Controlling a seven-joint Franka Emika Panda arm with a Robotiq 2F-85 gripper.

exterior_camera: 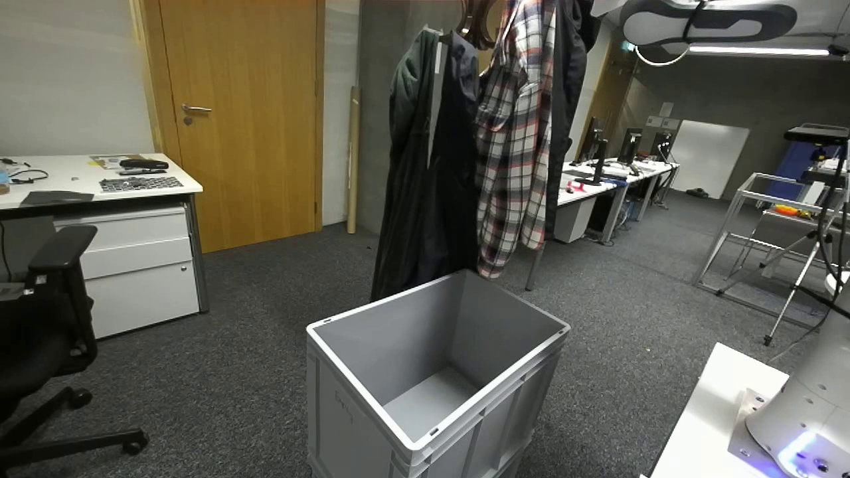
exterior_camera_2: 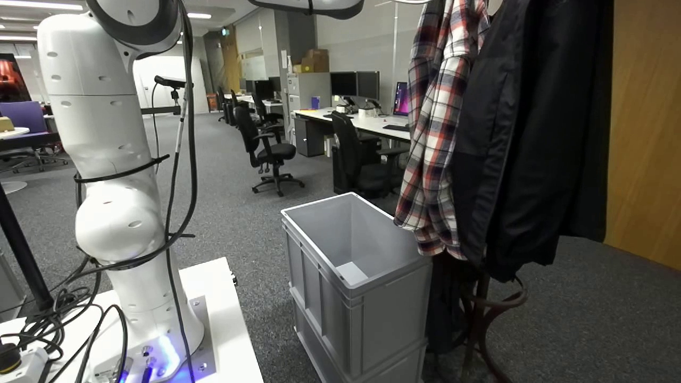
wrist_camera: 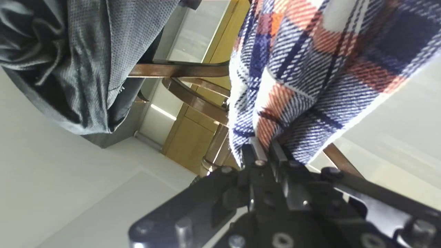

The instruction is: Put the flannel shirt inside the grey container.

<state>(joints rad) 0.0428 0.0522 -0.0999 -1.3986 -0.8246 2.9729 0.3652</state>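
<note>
The red, white and dark plaid flannel shirt (exterior_camera: 514, 146) hangs long and upright among dark garments on a coat stand; it also shows in an exterior view (exterior_camera_2: 439, 138). In the wrist view my gripper (wrist_camera: 267, 150) is shut on a gathered fold of the shirt (wrist_camera: 299, 75). The gripper is out of the picture in both exterior views. The light-grey container (exterior_camera: 355, 398) stands on the floor with its open top up and no garment visible inside; its wall also shows in an exterior view (exterior_camera_2: 393, 319). The shirt's hem hangs near the container's rim; I cannot tell whether they touch.
A black jacket (exterior_camera_2: 558, 133) hangs beside the shirt, and dark garments (exterior_camera: 431, 186) hang on its far side. The brown coat stand's curved arms (wrist_camera: 200, 100) are close to the gripper. A white desk (exterior_camera: 133, 189) and black chair (exterior_camera: 40, 332) stand further off.
</note>
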